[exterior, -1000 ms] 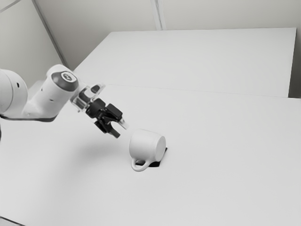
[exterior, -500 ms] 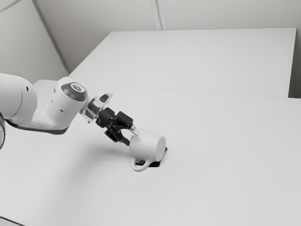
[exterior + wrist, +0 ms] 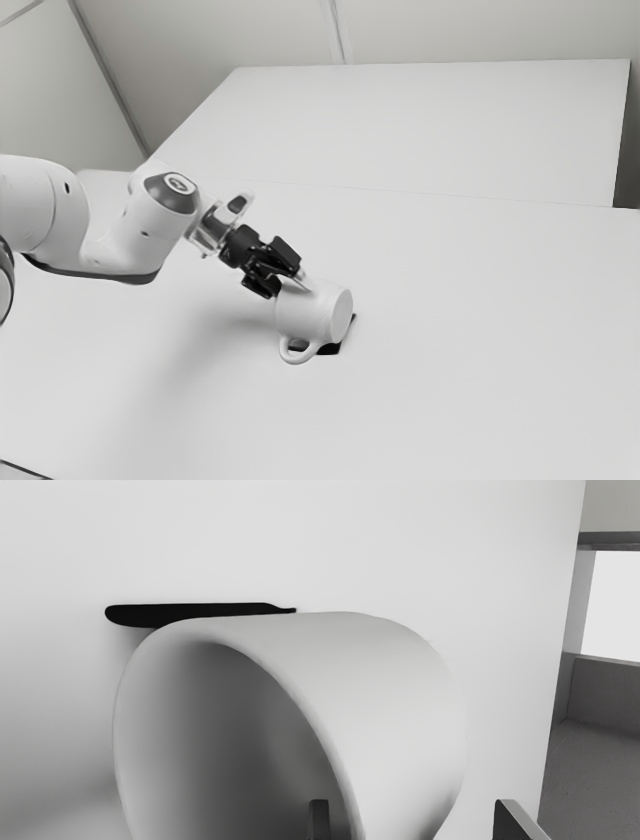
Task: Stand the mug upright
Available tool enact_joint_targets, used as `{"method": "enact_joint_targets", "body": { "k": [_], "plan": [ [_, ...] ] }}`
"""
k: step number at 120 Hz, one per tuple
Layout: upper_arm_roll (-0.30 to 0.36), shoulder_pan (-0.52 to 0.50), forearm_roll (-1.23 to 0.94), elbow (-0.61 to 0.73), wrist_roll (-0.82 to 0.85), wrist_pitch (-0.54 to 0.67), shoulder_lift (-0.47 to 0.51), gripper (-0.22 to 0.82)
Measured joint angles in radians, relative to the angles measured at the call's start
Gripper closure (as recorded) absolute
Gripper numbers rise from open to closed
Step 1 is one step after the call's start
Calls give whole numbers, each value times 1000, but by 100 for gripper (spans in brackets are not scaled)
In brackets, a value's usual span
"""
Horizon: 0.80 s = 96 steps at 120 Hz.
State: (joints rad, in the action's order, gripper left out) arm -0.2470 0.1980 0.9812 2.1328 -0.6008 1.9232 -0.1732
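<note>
The black two-finger end effector (image 3: 292,288) has come in to the plain white, round-bodied mug (image 3: 305,312) at its open mouth. One second ago it was apart from the mug, higher and toward the exterior view's left; half a second ago it had reached the mouth, and it has since moved a little farther in, the white arm (image 3: 150,225) following. Its fingers stand well apart: in the wrist view one finger (image 3: 318,821) is inside the mouth and the other (image 3: 505,826) is outside the mug, with the wall between them. The outer finger is clear of the wall, so nothing is gripped. The mug has not shifted in either interval. It lies on its side on the white table (image 3: 450,350), its mouth facing the end effector, its base toward the exterior view's right and its curved white handle (image 3: 298,358) down near the tabletop. The flat black item (image 3: 331,349) beside and partly hidden by the mug is also where it was.
</note>
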Motion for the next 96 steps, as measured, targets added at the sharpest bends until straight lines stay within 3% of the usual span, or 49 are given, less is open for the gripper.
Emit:
{"method": "enact_joint_targets", "body": {
  "k": [29,57,96],
  "plan": [
    [7,28,-1,-29,31,27,-1,46],
    [10,64,-2,-64,63,44,-14,68],
    [12,74,-15,-89,106,58,-10,75]
  ]
}}
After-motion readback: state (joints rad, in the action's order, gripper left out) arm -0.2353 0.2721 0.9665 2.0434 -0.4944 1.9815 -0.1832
